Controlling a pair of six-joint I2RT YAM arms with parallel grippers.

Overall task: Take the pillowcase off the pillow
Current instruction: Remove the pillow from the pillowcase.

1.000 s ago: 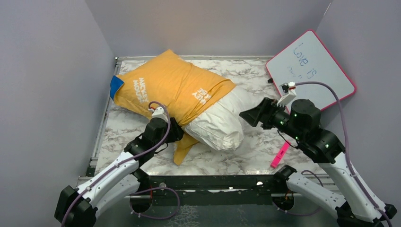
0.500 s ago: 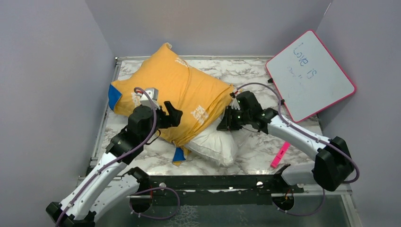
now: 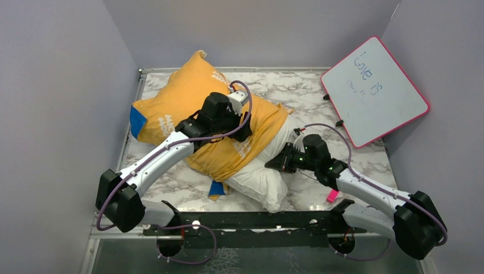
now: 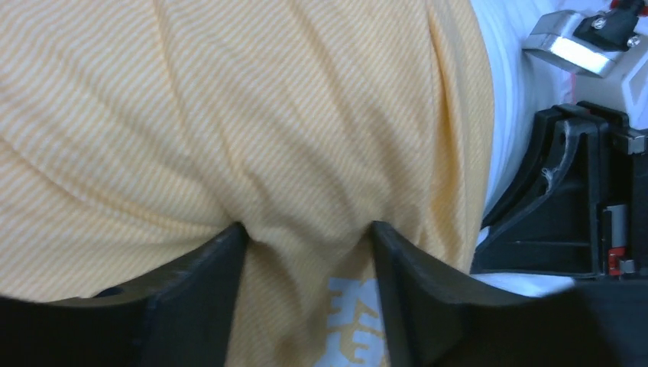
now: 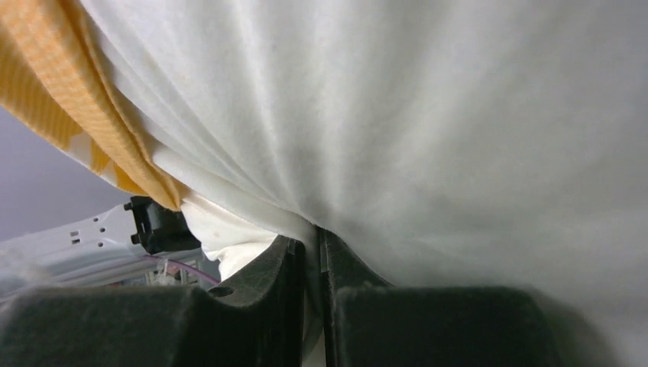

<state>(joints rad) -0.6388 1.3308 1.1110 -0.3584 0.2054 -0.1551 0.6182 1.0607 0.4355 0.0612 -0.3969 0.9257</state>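
pillowcase (image 3: 182, 103): orange-yellow side up, covers the far-left bulk of the pillow. A bit of blue shows at its left corner and under the near edge. The open hem faces near-right.
left tool (image 3: 241, 132): sits on top of the pillowcase, just inside the hem. In the wrist view (image 4: 306, 228) the jaws stand wide with yellow cloth bulging up between them. It presses in but hasn't pinched.
pillow (image 3: 259, 180): the white end pokes out of the hem at near-centre and rests on the table (image 3: 319, 91). The rest is inside the cover.
right tool (image 3: 275, 164): at the right side of the bare white end. In the wrist view (image 5: 309, 243) the jaws are nearly together with a fold of white pillow cloth clamped between them.
axis: the long axis runs diagonally from far-left (covered) to near-right (bare). The two tools sit close together on either side of the hem, left on cloth, right on stuffing.
nearer arm: left for the cover, right for the pillow. No swap looks needed.
next move, my read: left has to close on the yellow fold, then pull far-left along the axis while right holds or draws near-right.
risk, my read: if left bites too deep it grabs the pillow as well, and nothing will slide.
far right: a whiteboard (image 3: 374, 91) leans against the wall and a pink marker (image 3: 333, 196) lies by the right arm. Both are well apart from the pull line.
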